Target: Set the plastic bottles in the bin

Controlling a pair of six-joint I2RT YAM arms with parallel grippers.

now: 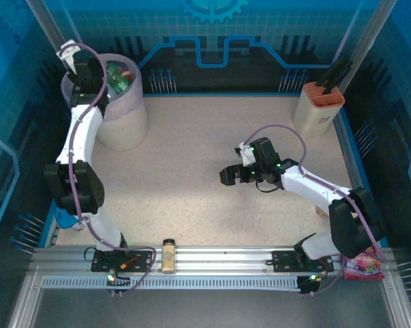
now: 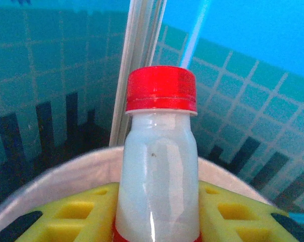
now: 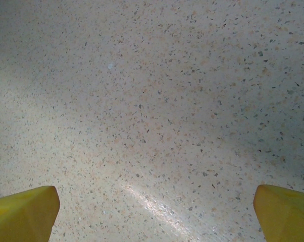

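Top view: lit brightly and evenly from overhead, with a blue cast off the walls (image 1: 274, 27) along the upper edge and both sides. Short, soft shadows on the table (image 1: 192, 171) under the right arm (image 1: 308, 181) at centre right and beside the bin (image 1: 123, 130) at upper left. Wide-angle lean in the uprights (image 1: 45, 27) at upper left and upper right.

Left wrist view: sharp on the bottle (image 2: 157, 166) at centre, thin vertical highlight low on its body; slightly soft on the grid wall (image 2: 253, 91) behind; out of focus on the yellow fingers (image 2: 76, 217) along the bottom edge.

Right wrist view: sharp on the speckled table, glare streak at lower centre, dimmer toward the right edge; blurred on the fingertips (image 3: 23, 214) in the bottom corners.
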